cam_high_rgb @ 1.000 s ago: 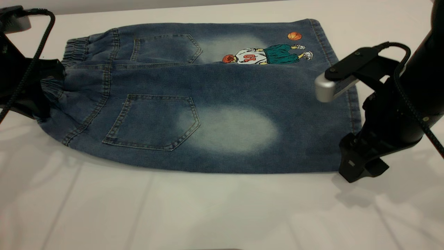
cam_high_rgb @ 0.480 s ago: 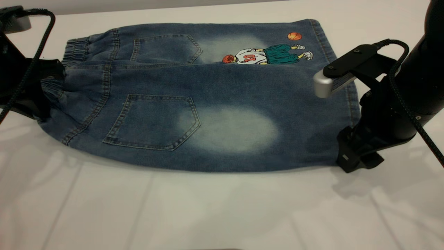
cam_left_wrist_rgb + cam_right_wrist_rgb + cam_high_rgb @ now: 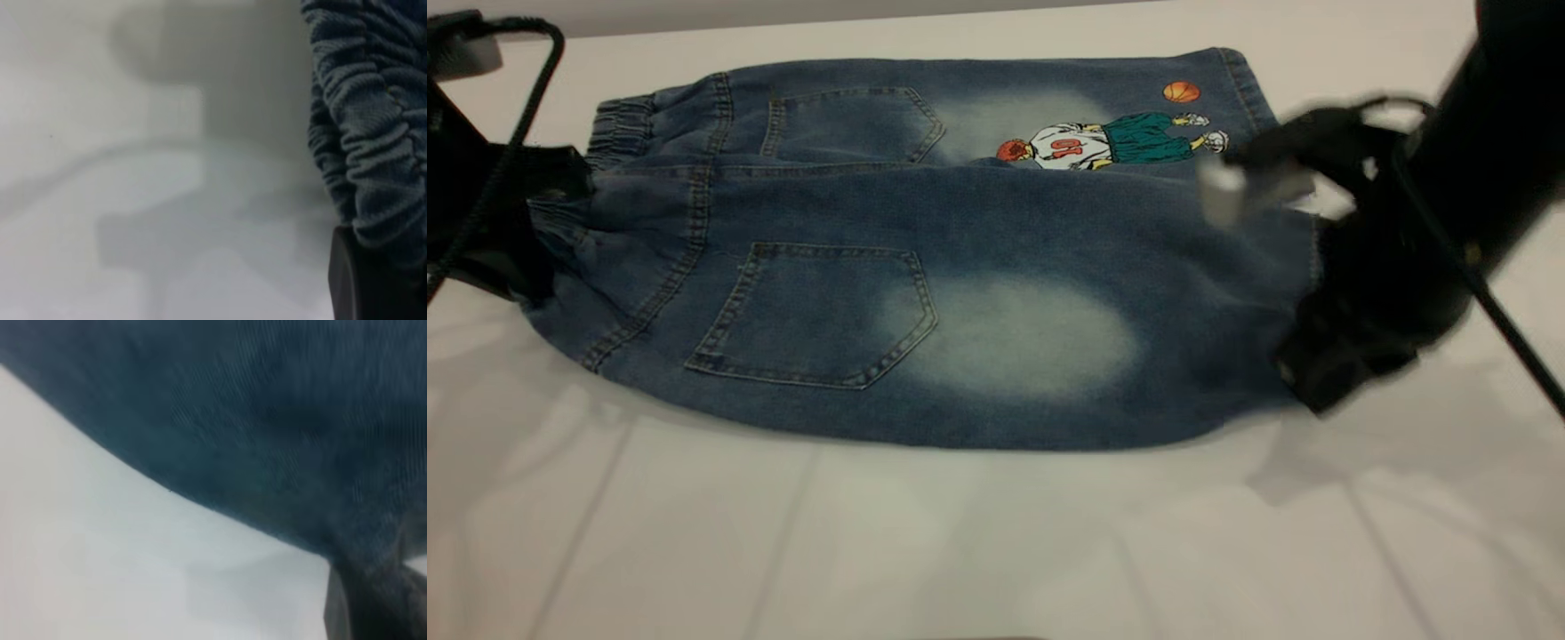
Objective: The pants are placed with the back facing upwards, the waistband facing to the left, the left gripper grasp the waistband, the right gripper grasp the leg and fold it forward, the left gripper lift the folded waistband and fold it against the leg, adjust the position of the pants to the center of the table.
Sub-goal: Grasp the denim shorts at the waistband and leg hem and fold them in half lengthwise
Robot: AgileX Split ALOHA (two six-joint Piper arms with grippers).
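The pants [image 3: 960, 267] lie back side up on the table [image 3: 960, 551], with the cartoon print on the far leg. Their ruffled waistband [image 3: 618, 124] points left. My left gripper [image 3: 525, 240] is shut on the waistband's near end; in the left wrist view the gathered band [image 3: 373, 133] runs down into the dark finger [image 3: 343, 280]. The leg [image 3: 1014, 338] with the pale oval patch is nearest the camera. At its hem my right gripper [image 3: 1316, 356] is shut on the denim [image 3: 267, 420], and that corner is raised off the table.
Bare white tabletop [image 3: 694, 533] stretches in front of the pants, with a strip of it beyond their far edge [image 3: 1360, 44]. Black cables [image 3: 534, 107] hang off both arms.
My right gripper has moved up and to the left with the leg hem, pulling the near right corner of the pants off the table. The left arm has stayed put.
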